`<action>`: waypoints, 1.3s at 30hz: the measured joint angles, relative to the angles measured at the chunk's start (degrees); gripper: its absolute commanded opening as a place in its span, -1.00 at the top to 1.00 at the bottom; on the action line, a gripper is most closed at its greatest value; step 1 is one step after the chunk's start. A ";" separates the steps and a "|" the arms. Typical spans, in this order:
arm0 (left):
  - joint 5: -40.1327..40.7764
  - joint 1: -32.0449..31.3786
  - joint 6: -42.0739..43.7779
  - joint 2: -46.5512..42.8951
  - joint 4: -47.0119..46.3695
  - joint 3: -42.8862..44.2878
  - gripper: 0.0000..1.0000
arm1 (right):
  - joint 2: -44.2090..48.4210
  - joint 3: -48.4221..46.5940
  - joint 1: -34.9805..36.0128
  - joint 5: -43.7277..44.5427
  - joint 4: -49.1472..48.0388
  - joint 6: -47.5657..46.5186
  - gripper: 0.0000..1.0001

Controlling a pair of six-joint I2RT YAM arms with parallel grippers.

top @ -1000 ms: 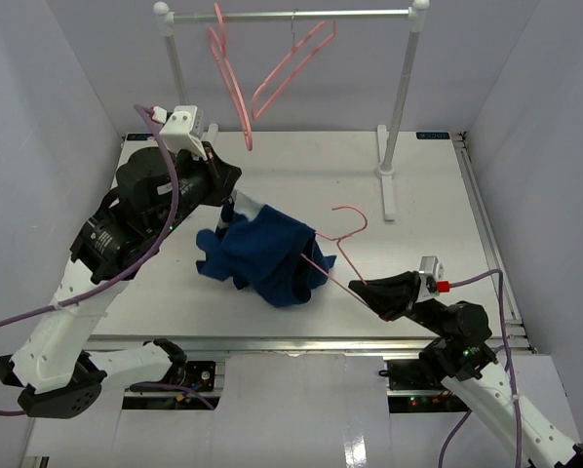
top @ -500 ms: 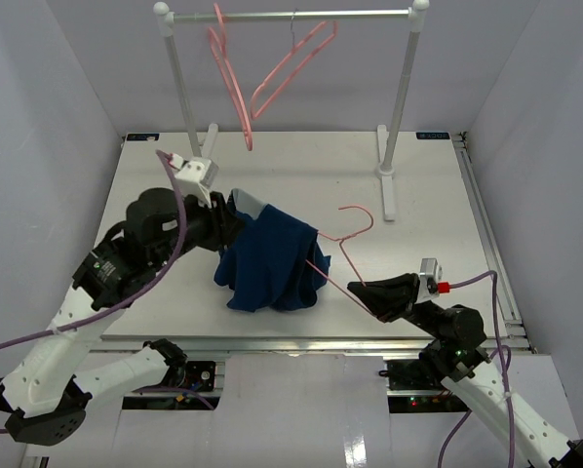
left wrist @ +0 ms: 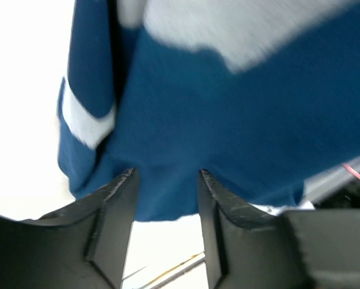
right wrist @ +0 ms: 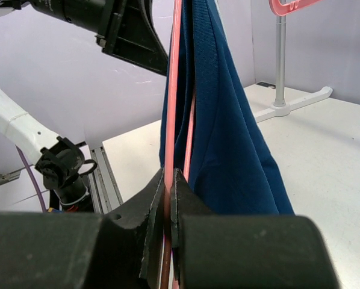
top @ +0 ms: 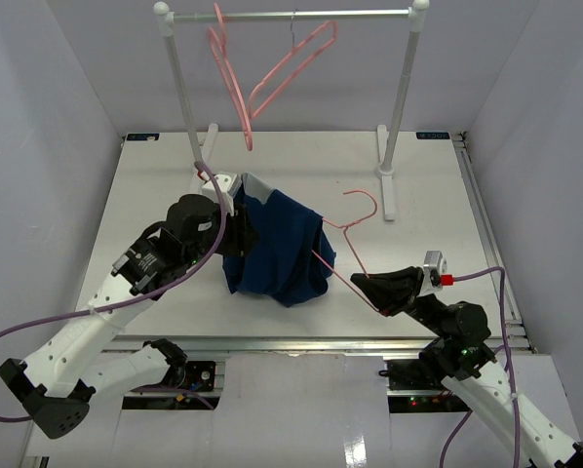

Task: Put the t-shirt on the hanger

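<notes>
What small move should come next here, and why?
Probably close the left gripper on the t-shirt and tug it further over the hanger: its jaws stand apart with cloth showing between them, while the right gripper is shut on the hanger's bar.

A white table (top: 145, 205) sits in a plain booth, with pale, evenly lit walls (top: 38, 127) at 9, 12 and 3 o'clock. At 12 o'clock stands a white-posted rack (top: 404, 88) with a metal rail (top: 369, 14); its feet (top: 389, 200) rest on the table.
</notes>
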State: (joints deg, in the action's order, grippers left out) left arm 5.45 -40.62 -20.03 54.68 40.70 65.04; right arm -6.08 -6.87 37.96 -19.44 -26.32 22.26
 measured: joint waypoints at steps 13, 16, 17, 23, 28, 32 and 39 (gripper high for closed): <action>7.78 0.00 1.18 3.82 -5.53 -1.62 1.00 | 1.69 -0.11 0.00 -0.22 2.24 -0.18 0.85; 8.28 0.01 1.59 4.47 -6.05 -1.62 1.00 | 2.37 -0.11 0.02 -0.23 2.85 -0.20 0.84; 8.27 0.00 1.81 4.54 -6.11 -1.62 1.00 | 2.56 -0.11 0.02 -0.22 3.11 -0.20 0.84; 8.32 0.00 2.39 3.29 -2.71 3.67 1.00 | 4.22 -0.11 0.00 -0.50 5.42 -0.14 0.84; 8.10 0.00 3.04 3.65 1.13 18.31 1.00 | 5.37 -0.12 0.00 -1.32 7.21 -0.27 0.85; 7.43 0.00 3.30 4.53 2.63 25.31 1.00 | 5.37 -0.14 0.00 -3.44 8.49 -0.37 0.84; 7.21 0.00 4.08 11.45 7.58 34.31 1.00 | 5.37 0.05 0.00 -7.74 8.03 -0.42 0.84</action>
State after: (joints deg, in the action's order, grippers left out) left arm 12.66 -40.62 -15.96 66.13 48.29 99.35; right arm -0.71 -6.82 37.95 -27.19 -18.29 21.84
